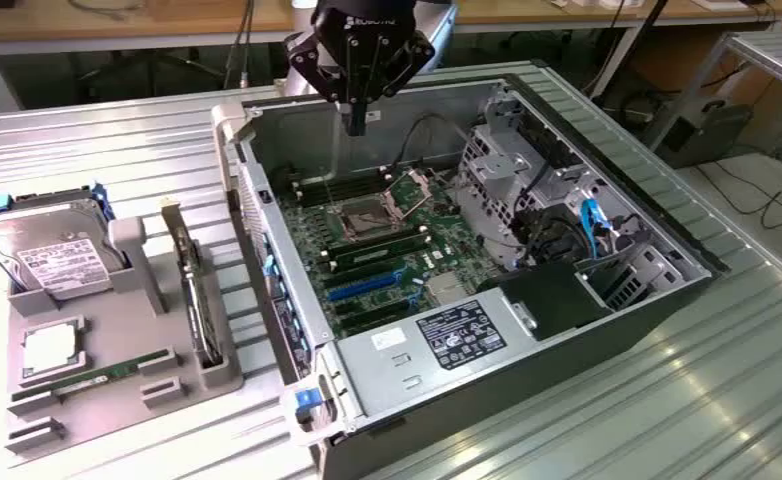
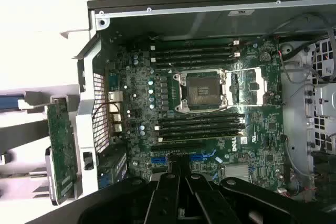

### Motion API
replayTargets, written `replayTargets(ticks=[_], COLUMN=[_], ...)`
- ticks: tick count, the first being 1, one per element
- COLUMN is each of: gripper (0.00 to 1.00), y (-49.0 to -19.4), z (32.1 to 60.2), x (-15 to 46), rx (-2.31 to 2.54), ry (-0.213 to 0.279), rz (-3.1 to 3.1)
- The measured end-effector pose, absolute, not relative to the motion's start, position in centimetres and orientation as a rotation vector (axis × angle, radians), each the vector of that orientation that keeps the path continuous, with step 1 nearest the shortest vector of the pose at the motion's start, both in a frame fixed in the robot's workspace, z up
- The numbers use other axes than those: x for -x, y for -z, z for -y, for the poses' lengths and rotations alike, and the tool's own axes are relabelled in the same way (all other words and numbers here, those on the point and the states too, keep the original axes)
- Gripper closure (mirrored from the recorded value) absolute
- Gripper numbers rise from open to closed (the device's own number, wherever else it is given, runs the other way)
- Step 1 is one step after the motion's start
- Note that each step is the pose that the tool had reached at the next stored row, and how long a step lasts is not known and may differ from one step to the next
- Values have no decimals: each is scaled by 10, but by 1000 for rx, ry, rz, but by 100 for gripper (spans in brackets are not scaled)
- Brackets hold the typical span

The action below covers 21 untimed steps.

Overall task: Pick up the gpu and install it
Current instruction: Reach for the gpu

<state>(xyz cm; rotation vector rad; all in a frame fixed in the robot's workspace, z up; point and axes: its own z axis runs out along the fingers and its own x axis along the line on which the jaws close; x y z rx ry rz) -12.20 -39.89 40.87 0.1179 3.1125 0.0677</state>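
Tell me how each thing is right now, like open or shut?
computer case: lying down, side open.
gripper: shut, empty, above the computer case.
gpu: standing on edge in the grey holder, not installed.
processor socket: cover flipped open.
hard drive: resting in the grey holder.

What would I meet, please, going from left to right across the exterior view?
Hard drive → gpu standing on edge → CPU socket → drive cage → blue cable.
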Motion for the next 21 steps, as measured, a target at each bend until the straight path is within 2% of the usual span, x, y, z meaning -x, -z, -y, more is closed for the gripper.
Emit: replayTargets(ticks=[13,21], gripper=[89,89], y=[-409,-408], z=[399,414], x=[124,171], rx=[-118,-118], ry=[-67,-68], rz=[-3113,-3112])
